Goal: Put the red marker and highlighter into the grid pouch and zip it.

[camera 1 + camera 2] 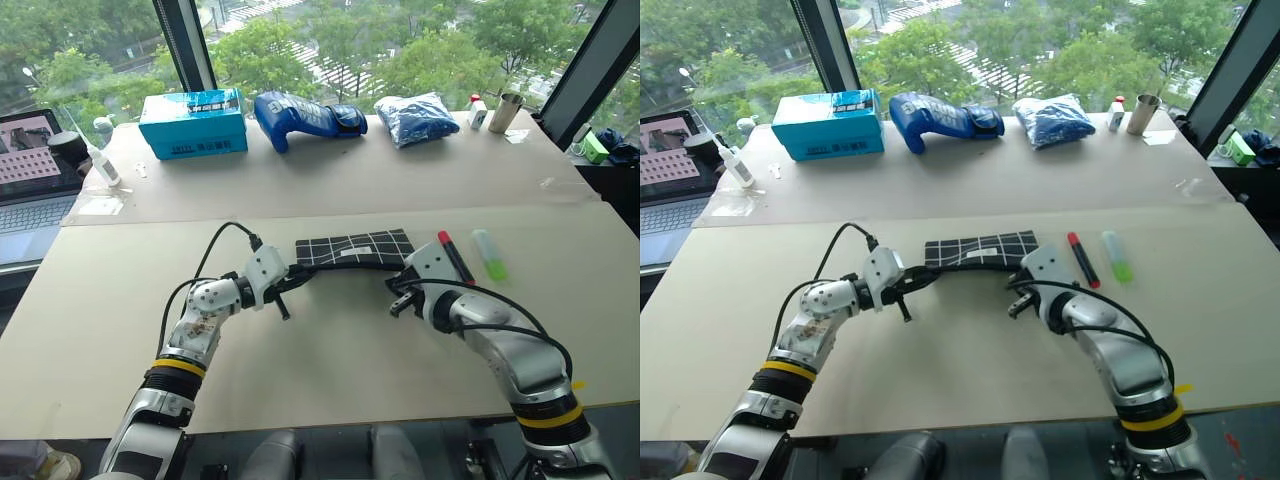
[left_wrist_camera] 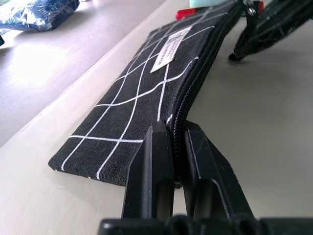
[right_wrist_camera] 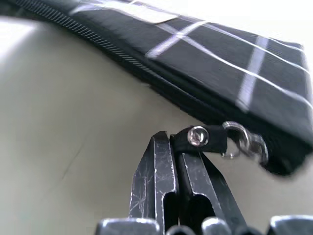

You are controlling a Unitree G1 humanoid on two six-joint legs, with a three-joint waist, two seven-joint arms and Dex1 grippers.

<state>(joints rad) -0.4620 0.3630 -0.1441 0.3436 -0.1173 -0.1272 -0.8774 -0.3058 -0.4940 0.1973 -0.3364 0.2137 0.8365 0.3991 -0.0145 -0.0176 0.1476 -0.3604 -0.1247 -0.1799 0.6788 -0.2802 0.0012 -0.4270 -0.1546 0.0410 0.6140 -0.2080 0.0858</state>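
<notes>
Pinching flat gridded fabric pouch, both grippers.

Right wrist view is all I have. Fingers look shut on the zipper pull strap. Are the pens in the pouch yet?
Observer: No. The red marker and the highlighter lie on the table, just to the right of the grid pouch.
Operator: What's the left arm doing?
Observer: The left gripper is shut on the pouch's opposite end, pinching the zipper edge.
Operator: Pouch flat?
Observer: Its zipper edge bows a little between the two grippers; the right gripper is at the right end with the zipper pull strap.
</notes>
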